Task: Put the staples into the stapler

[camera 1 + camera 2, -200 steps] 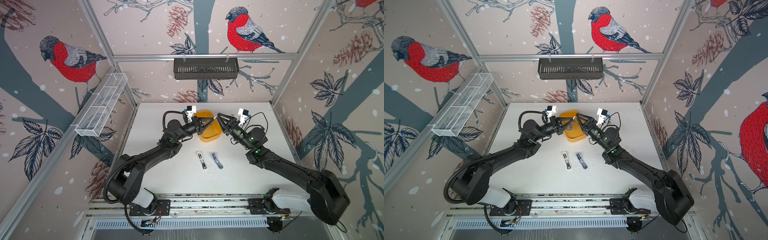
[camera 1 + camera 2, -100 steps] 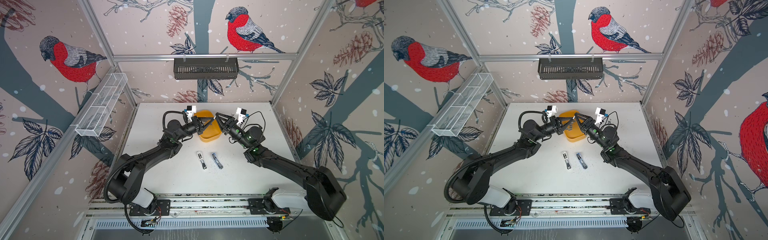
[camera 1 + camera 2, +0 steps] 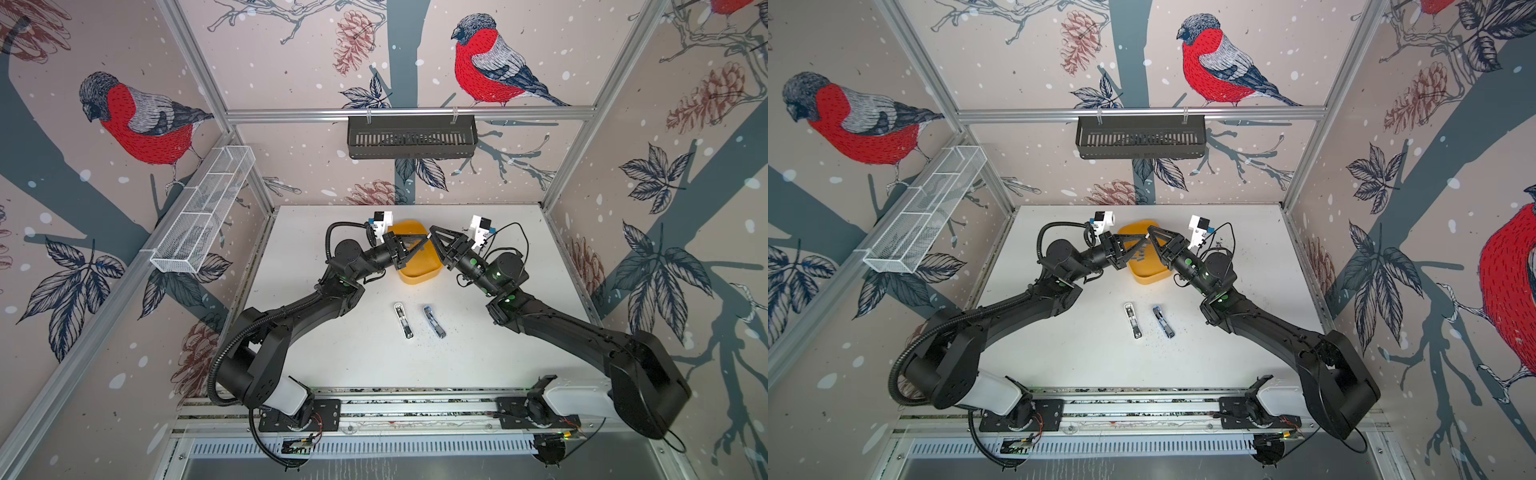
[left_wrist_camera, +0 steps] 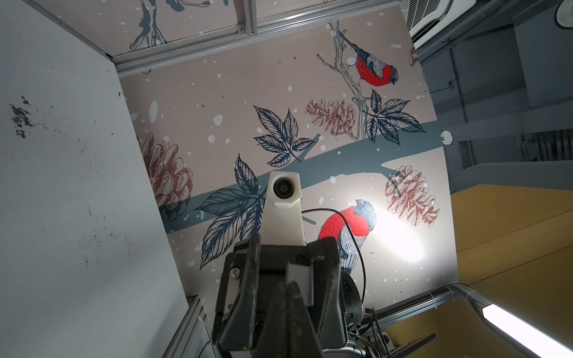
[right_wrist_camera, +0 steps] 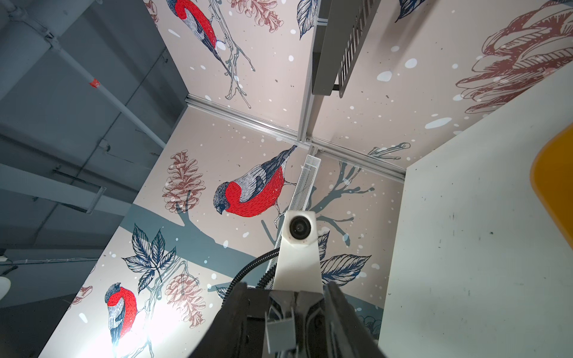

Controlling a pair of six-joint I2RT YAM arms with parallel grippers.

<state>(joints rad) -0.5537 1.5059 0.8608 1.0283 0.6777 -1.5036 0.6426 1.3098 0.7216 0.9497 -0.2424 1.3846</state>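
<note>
Above the yellow bowl (image 3: 417, 272) my two grippers meet tip to tip in both top views. The left gripper (image 3: 425, 238) (image 4: 290, 291) is shut on a short grey strip of staples (image 4: 299, 279) (image 5: 280, 334). The right gripper (image 3: 432, 232) (image 5: 286, 288) is open. Its dark fingers (image 4: 248, 272) stand on either side of the strip, a gap showing on each side. A white stapler (image 3: 403, 320) and a blue stapler (image 3: 434, 322) lie side by side on the white table (image 3: 498, 353), nearer the front, away from both grippers.
A black slotted basket (image 3: 411, 137) hangs on the back wall and a white wire shelf (image 3: 203, 216) on the left wall. Both arms arch in from the front rail (image 3: 415, 409). Dark specks dot the table near the staplers.
The right gripper has moved a little left, up to the left gripper's tips, and its jaws have narrowed slightly. The left gripper has stayed shut and in place.
</note>
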